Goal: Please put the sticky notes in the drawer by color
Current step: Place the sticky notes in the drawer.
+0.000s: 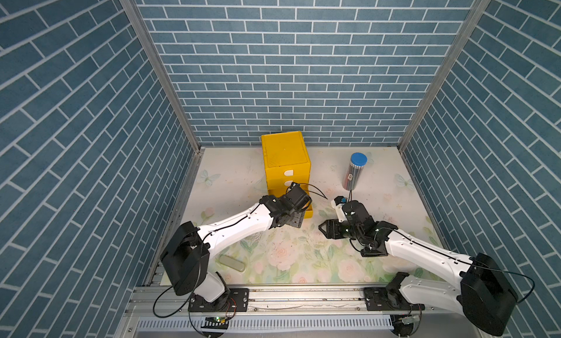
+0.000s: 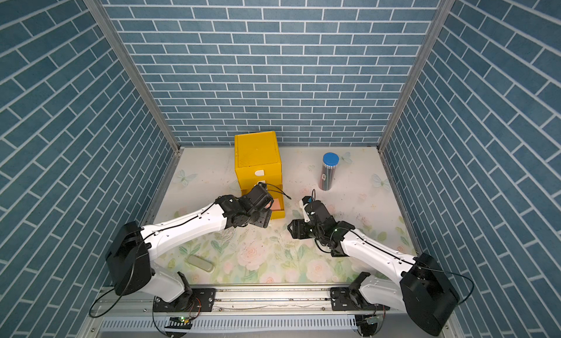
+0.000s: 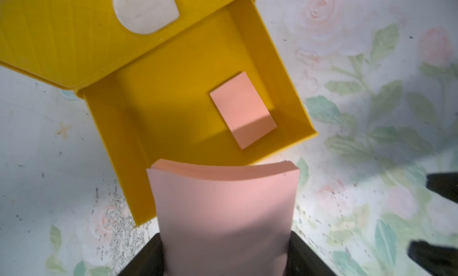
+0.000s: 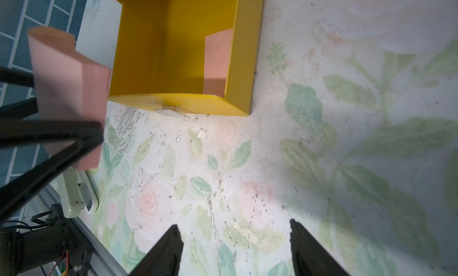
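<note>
The drawer unit, a yellow cabinet (image 1: 285, 157) (image 2: 256, 155), stands at the back of the mat with its bottom drawer (image 3: 280, 64) pulled out. One salmon pink sticky note pad (image 3: 244, 108) (image 4: 218, 59) lies flat inside that drawer. My left gripper (image 3: 225, 252) (image 1: 295, 220) is shut on a second salmon pink pad (image 3: 223, 207) (image 4: 67, 88), which bows between the fingers and hangs just above the drawer's front edge. My right gripper (image 4: 234, 237) (image 1: 326, 228) stands open and empty over the mat, to the right of the drawer front.
A clear pencil tube with a blue cap (image 1: 353, 172) stands at the back right. A grey-green oblong case (image 1: 232, 263) lies near the front left by the left arm's base. Both upper drawers are shut, and the open drawer's white tab (image 4: 171, 111) faces the right gripper.
</note>
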Available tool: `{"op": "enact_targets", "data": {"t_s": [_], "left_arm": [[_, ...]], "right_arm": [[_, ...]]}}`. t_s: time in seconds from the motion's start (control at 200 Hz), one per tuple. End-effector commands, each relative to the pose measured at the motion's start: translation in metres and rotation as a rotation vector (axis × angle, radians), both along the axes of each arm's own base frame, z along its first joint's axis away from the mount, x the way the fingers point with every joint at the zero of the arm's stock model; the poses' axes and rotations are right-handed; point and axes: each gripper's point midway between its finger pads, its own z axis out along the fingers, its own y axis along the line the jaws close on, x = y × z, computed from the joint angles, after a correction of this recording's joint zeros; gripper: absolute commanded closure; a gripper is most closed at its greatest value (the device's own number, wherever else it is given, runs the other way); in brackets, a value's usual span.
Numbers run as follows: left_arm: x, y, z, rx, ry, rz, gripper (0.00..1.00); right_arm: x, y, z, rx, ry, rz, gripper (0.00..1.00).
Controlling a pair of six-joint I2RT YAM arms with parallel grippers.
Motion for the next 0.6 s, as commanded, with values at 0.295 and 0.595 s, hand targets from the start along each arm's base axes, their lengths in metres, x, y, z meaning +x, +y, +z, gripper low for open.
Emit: {"op": "enact_targets", "data": {"t_s": [0.295, 0.595], "left_arm": [[0.059, 0.016, -0.014, 0.086, -0.05, 0.101, 0.23], [0.066, 0.022, -0.044, 0.163, -0.051, 0.121, 0.22]], "right_arm": [[-0.001, -0.001, 0.007, 0.0, -0.013, 0.012, 0.29], [0.002, 0.004, 0.009, 0.003, -0.015, 0.026, 0.29]]}}
